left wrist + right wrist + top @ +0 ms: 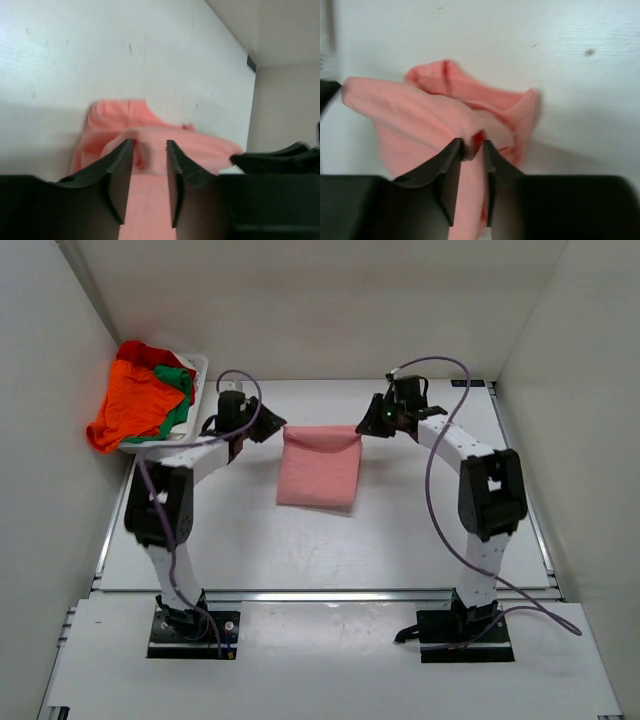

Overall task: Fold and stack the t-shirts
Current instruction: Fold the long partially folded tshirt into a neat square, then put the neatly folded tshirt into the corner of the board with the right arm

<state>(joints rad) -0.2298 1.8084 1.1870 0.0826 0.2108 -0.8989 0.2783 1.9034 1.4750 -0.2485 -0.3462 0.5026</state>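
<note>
At the near edge of the bench (300, 560) the two arm bases sit bolted side by side, and both arms reach away from them toward the middle, each trailing a purple cable (440, 530). Between the arms, at the centre of the bench, is the salmon pink t-shirt (320, 468), folded down to a rough rectangle. Its near part seems to lie on the white surface, while its far edge is strung between the two hands and sags a little in the middle. The left hand (268, 428) pinches the far left corner. Its wrist camera shows pink cloth bunched between the dark fingers (117, 175), which stand a little apart with fabric filling the gap. The right hand (368, 425) pinches the far right corner. In its wrist view the fingers (447, 175) are pressed almost together on a gathered fold, and the rest of the shirt billows out beyond the tips. Farther back, at the far left corner against the wall, a white basket (200, 365) holds the other shirts in a loose heap. The orange t-shirt (135, 405) spills over its near rim, the green t-shirt (180, 400) shows beside it, and the red t-shirt (145, 352) lies at the back.
</note>
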